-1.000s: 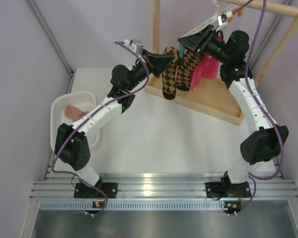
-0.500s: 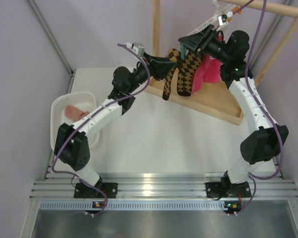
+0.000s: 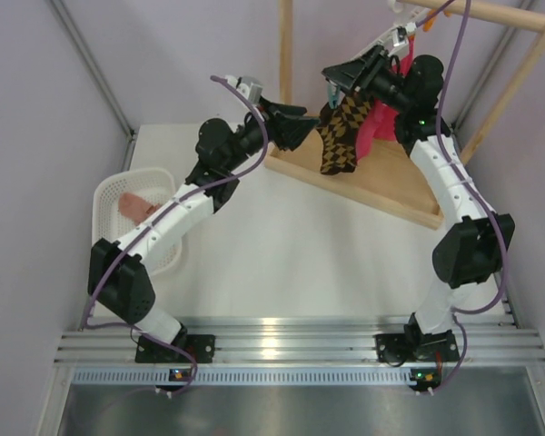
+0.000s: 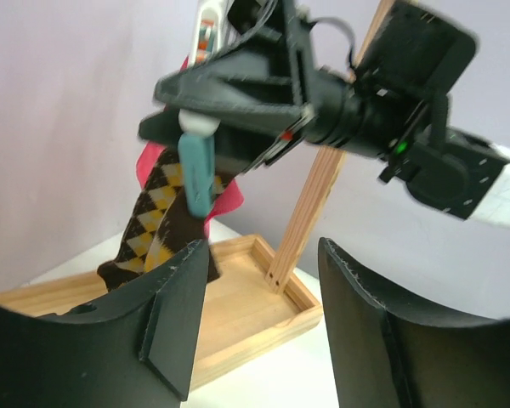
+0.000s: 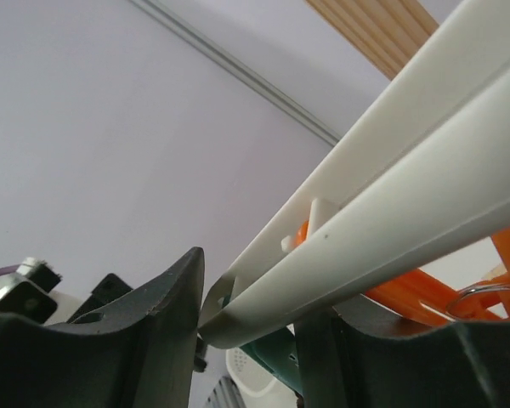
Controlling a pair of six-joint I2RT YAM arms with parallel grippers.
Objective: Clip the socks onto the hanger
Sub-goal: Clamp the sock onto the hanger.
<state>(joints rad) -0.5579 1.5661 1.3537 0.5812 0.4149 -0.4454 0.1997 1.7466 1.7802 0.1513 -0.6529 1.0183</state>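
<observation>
The left tool (image 4: pixel 263 285) is held open, empty, just beside socks (image 3: pixel 341 136). These are hung from teal clip (image 4: pixel 195 174) under hanger (image 5: pixel 391 221), which is gripped by right tool (image 5: pixel 255 302). Risk: socks could be dropped if clip bite is shallow, and hanger could be twisted in the grip.

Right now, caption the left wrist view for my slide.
Open left hand faces right hand; checked sock hangs from teal clip below.

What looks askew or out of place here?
Long white plastic hanger bar slants, one end pinched in the right gripper; brown-and-yellow diamond-check socks hang bunched from its teal clip there. Nothing spilled or damaged.
</observation>
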